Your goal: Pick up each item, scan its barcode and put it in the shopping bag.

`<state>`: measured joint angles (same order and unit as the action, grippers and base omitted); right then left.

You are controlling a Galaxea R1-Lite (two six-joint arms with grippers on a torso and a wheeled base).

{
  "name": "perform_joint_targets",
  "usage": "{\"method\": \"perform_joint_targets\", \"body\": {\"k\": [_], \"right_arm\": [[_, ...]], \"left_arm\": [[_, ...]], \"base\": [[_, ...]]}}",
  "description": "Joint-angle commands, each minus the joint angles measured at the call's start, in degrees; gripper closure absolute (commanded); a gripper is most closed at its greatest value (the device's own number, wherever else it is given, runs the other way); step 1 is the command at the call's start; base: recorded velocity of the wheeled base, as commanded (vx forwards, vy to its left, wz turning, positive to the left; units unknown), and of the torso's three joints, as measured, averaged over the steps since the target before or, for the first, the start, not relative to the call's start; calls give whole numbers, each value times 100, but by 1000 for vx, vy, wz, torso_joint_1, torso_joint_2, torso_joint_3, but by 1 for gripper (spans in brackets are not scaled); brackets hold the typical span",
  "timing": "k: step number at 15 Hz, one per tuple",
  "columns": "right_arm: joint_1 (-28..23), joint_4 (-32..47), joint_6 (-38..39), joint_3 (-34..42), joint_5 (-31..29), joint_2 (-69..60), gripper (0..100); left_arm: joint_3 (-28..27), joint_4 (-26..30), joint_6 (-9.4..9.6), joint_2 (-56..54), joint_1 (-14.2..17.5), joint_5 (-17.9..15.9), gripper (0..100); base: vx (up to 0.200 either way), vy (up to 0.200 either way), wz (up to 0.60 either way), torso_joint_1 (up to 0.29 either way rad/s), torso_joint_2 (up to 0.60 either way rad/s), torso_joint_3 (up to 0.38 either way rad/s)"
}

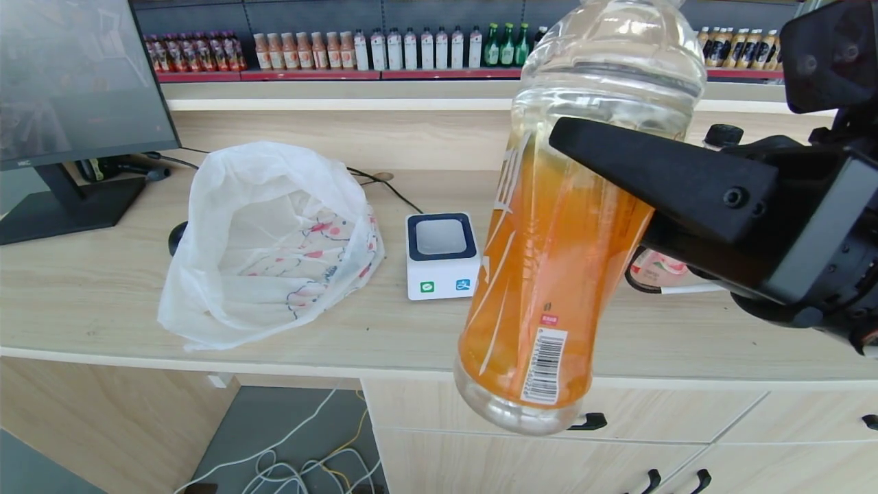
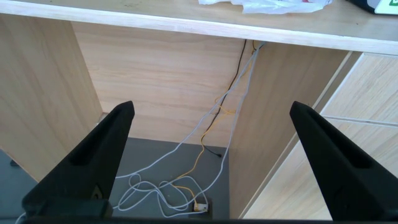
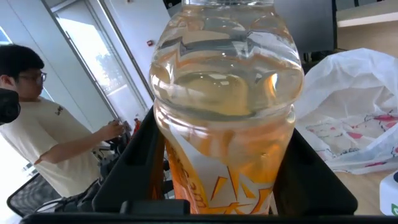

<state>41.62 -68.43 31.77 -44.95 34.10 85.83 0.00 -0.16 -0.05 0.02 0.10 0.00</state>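
Head view: the orange drink bottle (image 1: pixel 549 274) is clamped mid-body by the right pincer (image 1: pixel 583 161) and held raised and tilted over the front edge of the desk (image 1: pixel 103 295), right of the scanner (image 1: pixel 441 255). The barcode (image 1: pixel 545 367) near the base is kept uncovered (probably for scanning), though it is not turned toward the scanner window. The left pincer (image 2: pixel 211 155) is spread wide and empty, low before the desk. The shopping bag (image 1: pixel 274 240) is propped open left of the scanner.
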Motion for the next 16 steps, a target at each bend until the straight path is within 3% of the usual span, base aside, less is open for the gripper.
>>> {"method": "perform_joint_targets", "body": {"k": [1,16], "right_arm": [[22,-4,14,3,9,4,100],[110,-48,-57,443,27,-322,100]], "left_arm": [[0,-2,-4,-2,-1,0,0],[0,-2,-4,-2,-1,0,0]], "base": [[0,0,0,0,0,0],[0,0,0,0,0,0]]}}
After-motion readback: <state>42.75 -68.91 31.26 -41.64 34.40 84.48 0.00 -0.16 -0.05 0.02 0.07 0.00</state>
